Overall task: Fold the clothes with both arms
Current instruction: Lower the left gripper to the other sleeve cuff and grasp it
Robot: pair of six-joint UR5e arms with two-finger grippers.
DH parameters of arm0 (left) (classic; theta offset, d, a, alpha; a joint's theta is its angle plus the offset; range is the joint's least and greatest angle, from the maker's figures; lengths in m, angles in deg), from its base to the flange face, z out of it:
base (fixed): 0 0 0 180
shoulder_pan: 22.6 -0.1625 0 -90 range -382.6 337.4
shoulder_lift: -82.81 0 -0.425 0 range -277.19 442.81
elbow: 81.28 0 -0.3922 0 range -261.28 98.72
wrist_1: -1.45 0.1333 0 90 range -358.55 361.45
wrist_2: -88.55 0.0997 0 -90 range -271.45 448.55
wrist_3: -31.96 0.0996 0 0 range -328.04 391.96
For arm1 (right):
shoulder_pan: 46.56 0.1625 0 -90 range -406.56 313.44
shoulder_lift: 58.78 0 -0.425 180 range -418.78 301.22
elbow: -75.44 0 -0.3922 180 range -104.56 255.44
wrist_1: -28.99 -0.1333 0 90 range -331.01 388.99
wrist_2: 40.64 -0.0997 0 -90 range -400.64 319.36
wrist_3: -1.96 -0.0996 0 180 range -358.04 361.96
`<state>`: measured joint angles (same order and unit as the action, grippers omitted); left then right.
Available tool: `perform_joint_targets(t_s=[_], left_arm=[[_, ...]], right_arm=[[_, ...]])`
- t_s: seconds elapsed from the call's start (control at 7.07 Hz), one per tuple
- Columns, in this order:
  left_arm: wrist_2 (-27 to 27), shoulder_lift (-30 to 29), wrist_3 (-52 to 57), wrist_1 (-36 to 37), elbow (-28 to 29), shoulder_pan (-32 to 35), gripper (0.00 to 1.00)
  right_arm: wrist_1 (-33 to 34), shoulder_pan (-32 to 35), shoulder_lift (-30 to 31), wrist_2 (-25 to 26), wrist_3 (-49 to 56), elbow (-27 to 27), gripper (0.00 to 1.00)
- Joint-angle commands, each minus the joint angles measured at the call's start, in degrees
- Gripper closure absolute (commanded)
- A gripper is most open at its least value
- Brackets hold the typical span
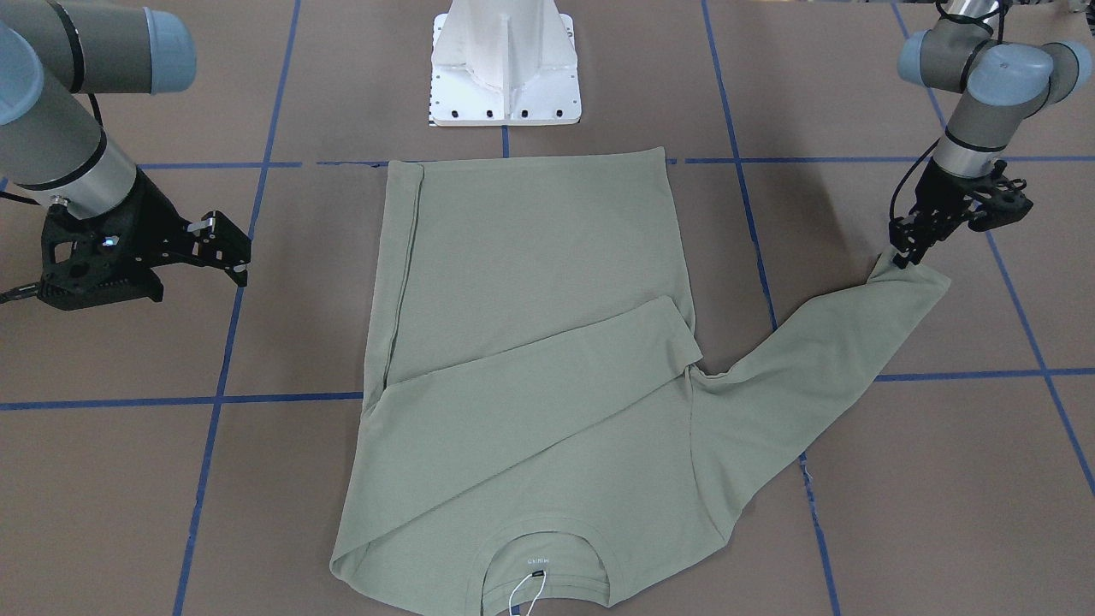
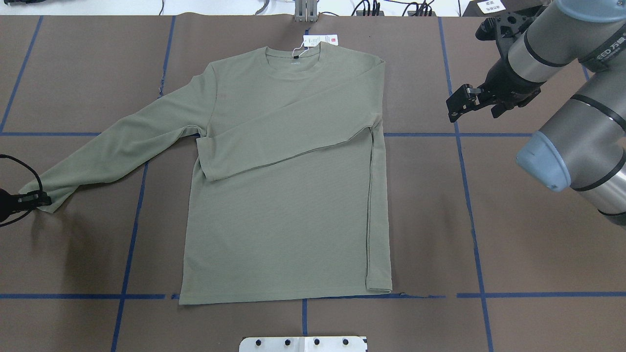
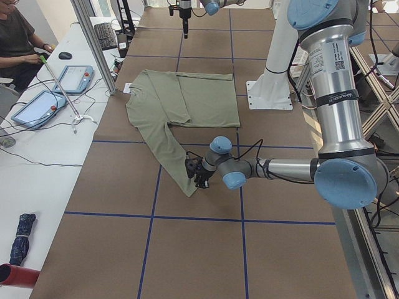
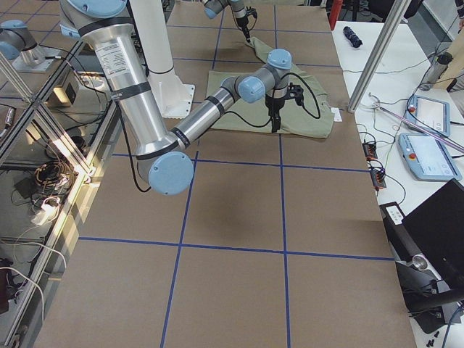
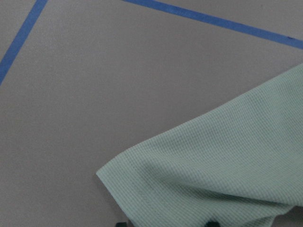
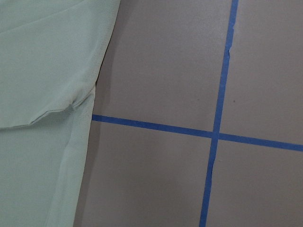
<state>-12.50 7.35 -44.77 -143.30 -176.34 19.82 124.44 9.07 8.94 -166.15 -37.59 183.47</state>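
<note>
Halfway into the fold, a green long-sleeved shirt (image 2: 283, 195) lies flat and face up in the middle of the table (image 2: 489, 234), collar away from the robot and its hang tag (image 2: 320, 40) resting just past the neckline. One sleeve (image 2: 293, 142) is already laid across the chest, and that side of the body is turned in along a straight crease. The other sleeve (image 2: 122, 146) runs out toward the robot's left, well clear of the body.

The left gripper (image 1: 902, 255) is down at the cuff (image 5: 156, 184) of that loose sleeve. Two dark fingertips show either side of the cloth in the wrist view, but whether they have clamped it cannot be told. The right gripper (image 2: 454, 108) hangs beside the folded edge with its jaws apart, holding nothing.

The step in hand appears to be the second sleeve. The next move likely calls for a firm pinch on the cuff, a lift clear of the table and a carry inward across the chest, without dragging the body out of line.

The table is covered in brown sheeting marked into squares by blue tape lines (image 2: 469, 205). A white pedestal (image 1: 505, 77) stands at the robot's edge. Along the far side a person (image 3: 19, 43) sits at a white desk (image 3: 37, 162) with touch panels (image 3: 37, 107) and cables.
</note>
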Motion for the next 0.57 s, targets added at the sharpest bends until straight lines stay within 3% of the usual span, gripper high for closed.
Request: perform_joint_targets(t_s=[0.0,0.42], left_arm=[[-0.1,0.1,0.0,0.0,-0.2,0.0,1.0],[-0.3,0.1,0.1,0.1,-0.3,0.0,0.98]], right_arm=[[0.0,0.0,0.0,0.0,0.0,0.1,0.0],[0.0,0.0,0.0,0.1,0.0,0.1,0.0]])
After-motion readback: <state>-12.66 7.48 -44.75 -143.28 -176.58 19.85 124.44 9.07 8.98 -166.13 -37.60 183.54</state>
